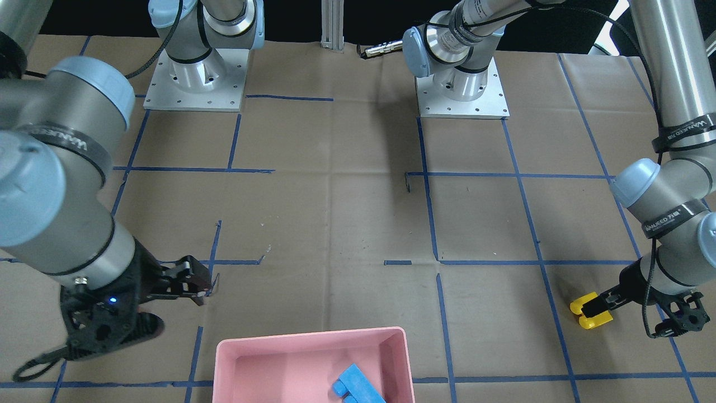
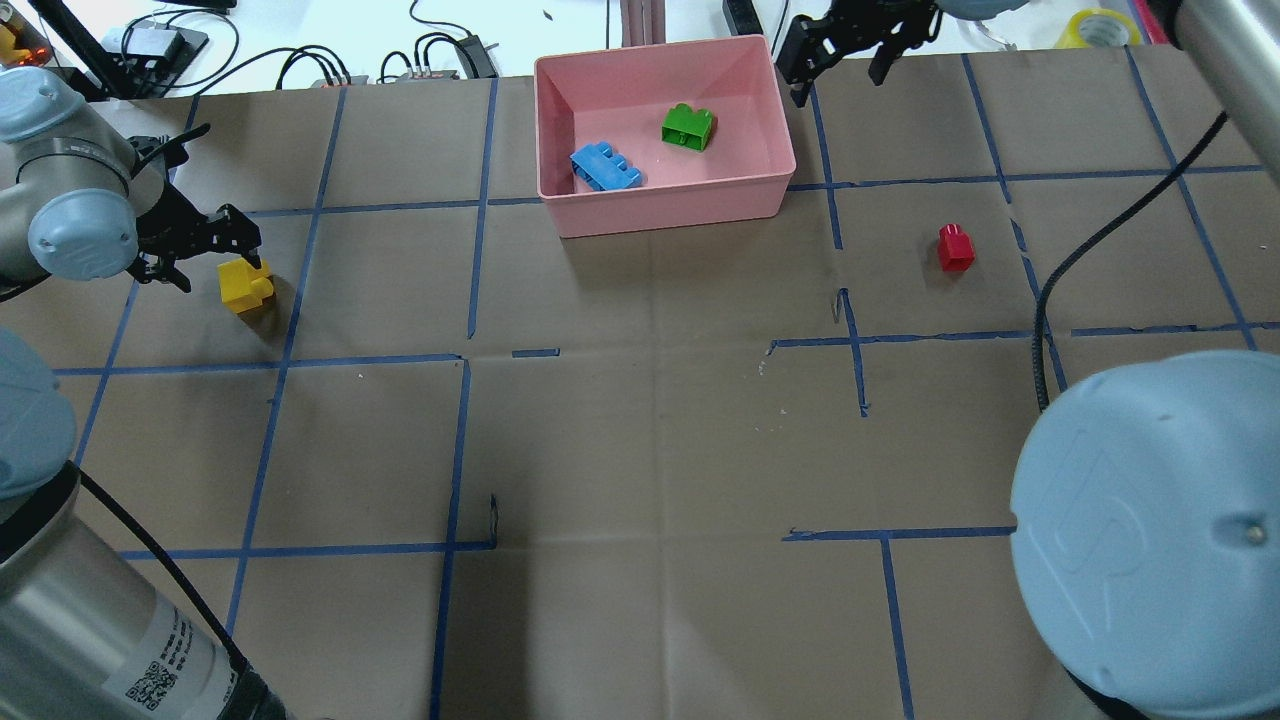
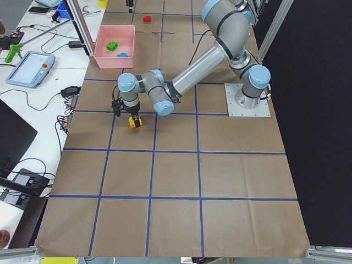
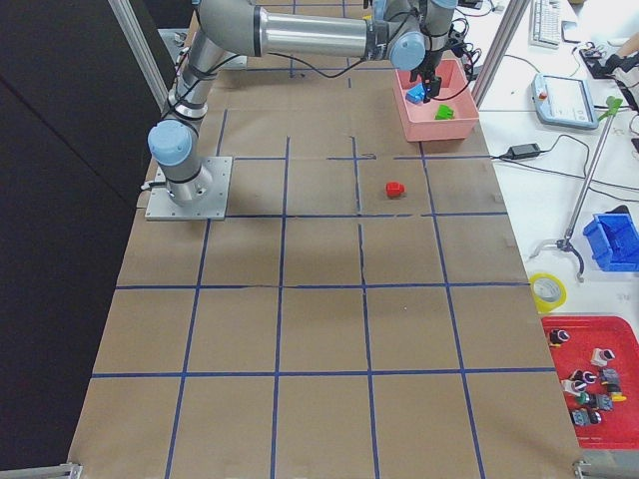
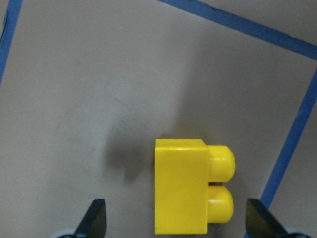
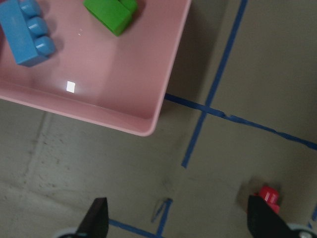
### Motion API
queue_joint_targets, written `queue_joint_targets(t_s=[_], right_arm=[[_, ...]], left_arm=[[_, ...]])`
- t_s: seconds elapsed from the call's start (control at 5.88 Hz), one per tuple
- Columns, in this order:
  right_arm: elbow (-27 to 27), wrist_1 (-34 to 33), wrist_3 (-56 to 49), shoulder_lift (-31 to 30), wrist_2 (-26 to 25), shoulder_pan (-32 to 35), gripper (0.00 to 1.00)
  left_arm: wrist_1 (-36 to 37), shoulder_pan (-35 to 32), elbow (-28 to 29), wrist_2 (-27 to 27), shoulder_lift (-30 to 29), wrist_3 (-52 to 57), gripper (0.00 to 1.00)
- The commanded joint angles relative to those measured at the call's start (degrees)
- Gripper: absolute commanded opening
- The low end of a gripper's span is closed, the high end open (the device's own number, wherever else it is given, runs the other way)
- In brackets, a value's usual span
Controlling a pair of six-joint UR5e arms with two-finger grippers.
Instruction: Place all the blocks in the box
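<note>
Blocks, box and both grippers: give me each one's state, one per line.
yellow block, on the table on its side, between the left jaws, ungripped
blue block, in the box
green block, in the box
red block, on the table, outside the box
box, holds two blocks
left gripper, open
right gripper, open, empty

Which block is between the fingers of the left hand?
The yellow block, inside the open left hand. The blue block and green block lie in the pink box; the red block sits alone.
</note>
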Motion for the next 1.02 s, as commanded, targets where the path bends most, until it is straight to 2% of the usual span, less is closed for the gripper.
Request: queue_joint_targets(t_s=[0.0,0.17,0.34,0.51,0.68,0.85], right_arm=[[4.01,0.66,-3.93,-4.07,-3.26,-3.77,0.99],[9.95,-7.35,-6.82,-4.16,-5.96,-5.35,0.99],[16.97,-16.13,-6.59,-6.60,-5.47,-7.10,0.99],[24.00,-20.66,-6.33,-8.62,-4.42,-10.78,0.99],[27.81,-30.97,-6.58,-7.69,0.55,-11.94,0.98],[29.94,-35.86,-5.89,-5.59,2.17,-12.56,0.98]], left_arm=[[0.86,-0.14,-0.28,-0.52,-0.96,-0.13,0.99],[0.86,-0.14,-0.37,-0.52,-1.14,-0.04,0.99],[0.86,-0.14,-0.37,-0.52,-1.75,0.04,0.99],[0.95,-0.23,0.15,-0.52,-2.71,0.13,0.99],[1.21,-0.23,-0.02,-0.52,-2.63,0.22,0.98],[1.39,-0.31,-0.19,-0.69,-2.37,0.22,0.85]])
